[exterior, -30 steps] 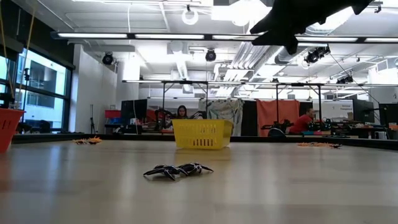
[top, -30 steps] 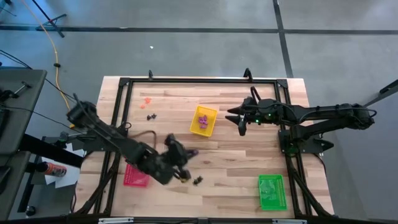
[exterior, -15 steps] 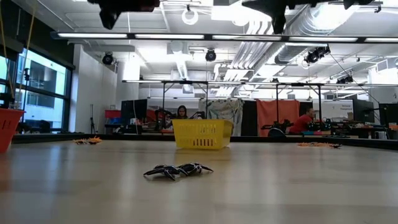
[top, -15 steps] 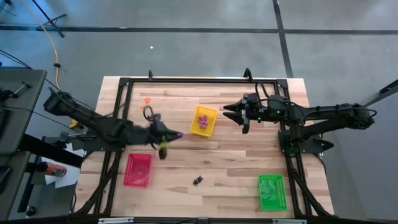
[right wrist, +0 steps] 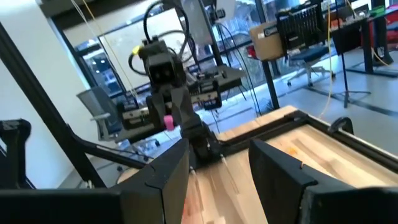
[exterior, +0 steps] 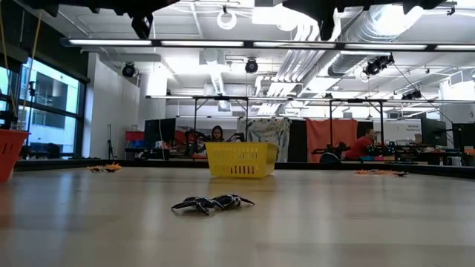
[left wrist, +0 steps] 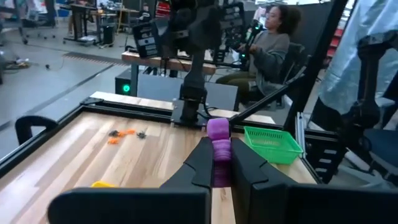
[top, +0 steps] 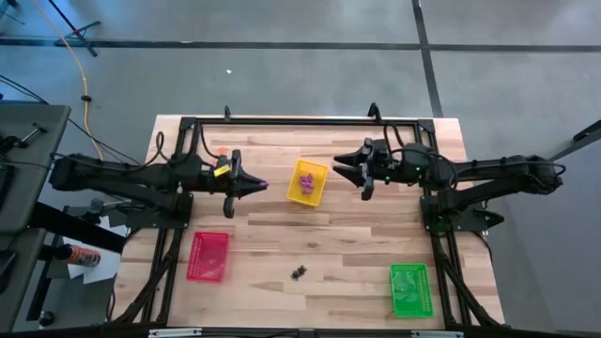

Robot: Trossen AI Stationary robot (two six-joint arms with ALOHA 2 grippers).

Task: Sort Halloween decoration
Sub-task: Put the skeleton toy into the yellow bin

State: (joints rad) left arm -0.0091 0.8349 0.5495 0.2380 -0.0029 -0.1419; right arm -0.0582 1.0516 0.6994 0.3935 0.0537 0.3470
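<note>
My left gripper [top: 259,184] hangs above the table just left of the yellow tray [top: 320,192], shut on a small purple trinket [left wrist: 218,142]. More purple trinkets [top: 306,179] lie in that tray. A black trinket pile [top: 299,272] rests on the wood near the front edge and also shows in the low view [exterior: 212,202]. Orange trinkets [top: 222,150] lie at the far left, partly behind my left arm. My right gripper [top: 344,169] is open and holds nothing, hovering right of the yellow tray. My left gripper pinches the purple trinket's rear part [left wrist: 219,167] between its two fingertips [left wrist: 203,163]. The rest of the trinket sticks out past the tips. The fingers lie level and point toward the table's right edge. The trinket is lifted clear of the table.
A red tray [top: 208,255] sits near the front left and a green tray [top: 409,288] at the front right. A black frame [top: 300,122] runs around the table. People sit beyond the table in the room [exterior: 216,134].
My left gripper, still shut on the purple trinket, has swung from beside the black pile near the front edge toward the far edge. It has turned level and now points at the yellow tray. My right gripper has tipped up to level, staying open.
</note>
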